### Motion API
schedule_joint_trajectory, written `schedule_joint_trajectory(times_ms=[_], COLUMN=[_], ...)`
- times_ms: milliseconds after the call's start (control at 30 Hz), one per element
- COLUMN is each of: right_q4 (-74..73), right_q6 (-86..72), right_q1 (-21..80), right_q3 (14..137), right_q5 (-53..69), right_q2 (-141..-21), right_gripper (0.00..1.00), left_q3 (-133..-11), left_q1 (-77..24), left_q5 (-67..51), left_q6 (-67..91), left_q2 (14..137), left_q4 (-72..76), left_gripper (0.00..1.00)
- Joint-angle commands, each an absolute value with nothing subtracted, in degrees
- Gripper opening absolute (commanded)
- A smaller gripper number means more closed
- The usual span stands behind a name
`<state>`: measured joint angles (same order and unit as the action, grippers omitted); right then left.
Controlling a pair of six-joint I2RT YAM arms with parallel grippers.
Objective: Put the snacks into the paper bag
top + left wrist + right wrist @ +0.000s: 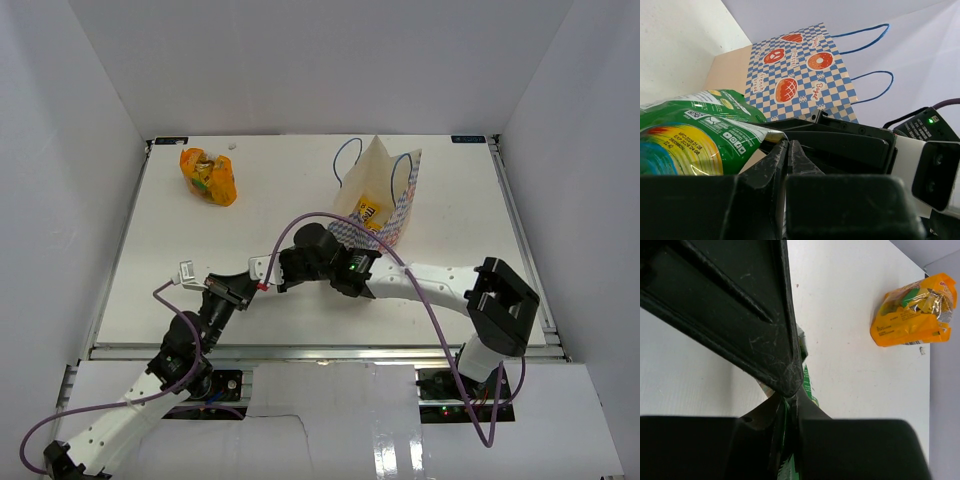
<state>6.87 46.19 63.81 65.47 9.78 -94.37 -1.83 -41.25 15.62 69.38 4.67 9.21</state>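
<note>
A small green packet (695, 135) hangs between both grippers well above the table. My left gripper (786, 145) is shut on one corner of it. My right gripper (792, 400) is shut on its other edge, and green foil (807, 382) shows past the tips. In the top view the left gripper (246, 284) and right gripper (284, 272) meet tip to tip at mid-table. The paper bag (385, 195) stands upright behind the right arm, a yellow pack (368, 212) showing in its mouth. Its checkered side (800, 80) faces the left wrist camera. A crinkly orange-yellow bag (208, 175) lies at the far left.
White walls enclose the table (300, 180) on three sides. The right arm's purple cable (330, 218) arches over the middle, in front of the paper bag. The orange bag (912, 312) lies well apart from the grippers.
</note>
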Motion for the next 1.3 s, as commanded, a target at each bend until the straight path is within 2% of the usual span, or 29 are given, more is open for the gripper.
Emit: schedule_joint_trajectory(times_ms=[0,33,67,100,133,167,200,267,533,700,1000,1267], right_q4=[5.54,5.10,4.92,4.49,4.05,3.78,3.69,3.08,-1.91,-9.56,-20.74,-20.92], right_q6=[46.58,46.23,45.80,45.62,45.62,45.53,45.35,45.53,42.81,52.51,64.86,74.09], right_q1=[62.23,61.53,61.18,60.91,60.30,59.94,59.59,58.71,53.62,50.90,38.43,35.69], right_q3=[68.03,68.20,68.29,68.38,68.81,68.91,69.08,70.05,83.12,89.54,90.88,84.46], right_q5=[12.48,12.74,13.61,14.06,14.41,15.89,16.52,18.71,28.89,31.11,26.55,19.43], right_q2=[-93.25,-92.90,-92.12,-91.67,-90.63,-89.92,-89.30,-87.20,-80.78,-75.86,-68.30,-67.15], right_gripper=[0.08,0.08,0.08,0.08,0.08,0.08,0.08,0.08,0.08,0.08,0.08,0.08], left_q3=[-1.75,-2.54,-5.94,-8.15,-10.52,-15.16,-17.38,-21.25,-34.45,-34.98,-34.72,-32.52], left_q1=[-41.22,-41.22,-41.31,-41.31,-41.22,-41.22,-41.31,-41.31,-41.31,-41.31,-41.31,-41.31], left_q5=[15.47,15.82,17.82,18.71,19.59,21.69,22.67,24.42,33.47,34.45,36.03,35.95], left_q6=[68.73,68.64,68.73,68.21,67.07,65.32,64.26,61.97,58.01,57.83,56.60,59.06], left_q2=[3.52,3.43,3.34,3.43,3.43,3.78,3.87,4.30,9.66,11.42,11.16,10.46], left_q4=[11.43,10.38,5.67,3.10,0.73,-4.52,-6.40,-10.00,-21.43,-21.88,-23.20,-23.73], left_gripper=[0.00,0.04,0.18,0.35,0.65,0.75,0.82,0.89,0.93,0.95,0.96,0.96])
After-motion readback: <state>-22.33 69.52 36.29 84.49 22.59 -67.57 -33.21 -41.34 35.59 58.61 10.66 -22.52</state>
